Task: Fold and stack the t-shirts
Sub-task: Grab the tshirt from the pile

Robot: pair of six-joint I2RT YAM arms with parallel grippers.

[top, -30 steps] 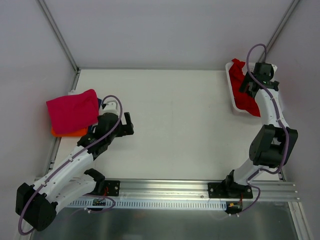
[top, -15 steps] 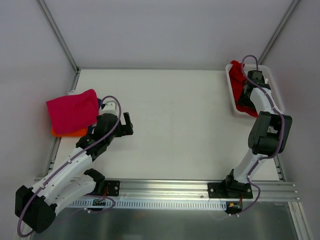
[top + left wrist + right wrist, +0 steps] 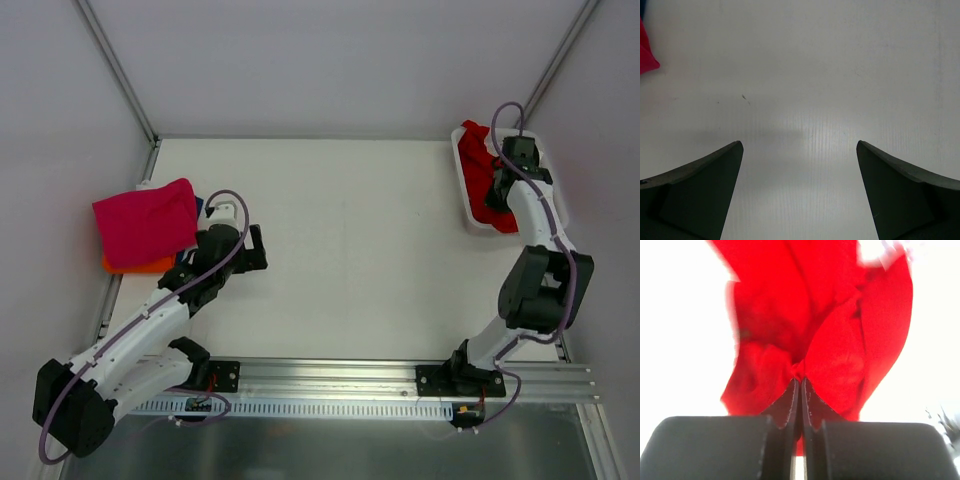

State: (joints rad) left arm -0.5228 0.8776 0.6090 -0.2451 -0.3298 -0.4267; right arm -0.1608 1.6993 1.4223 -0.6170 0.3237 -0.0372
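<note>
Where the white mesh basket [image 3: 461, 180] sits at the far right corner of the table [image 3: 350, 230], the bright red t-shirt [image 3: 478, 165] lies crumpled inside it. One edge of the shirt is draped over the basket's far rim. The right gripper [image 3: 800, 379] is down in the basket, its fingers pressed together on a pinched fold of the red cloth. Seen from above, the right arm's wrist and its purple cable [image 3: 505, 108] cover the middle of the basket, so anything else in it cannot be made out.

Well apart from the basket, at the opposite edge of the table, a folded magenta-pink t-shirt [image 3: 145, 220] lies on an orange t-shirt [image 3: 135, 265]. A sliver of a blue t-shirt [image 3: 200, 205] shows on the side of the stack facing the basket. The left gripper [image 3: 800, 147] is just on the basket side of that stack, jaws spread wide over bare table and holding nothing.
</note>
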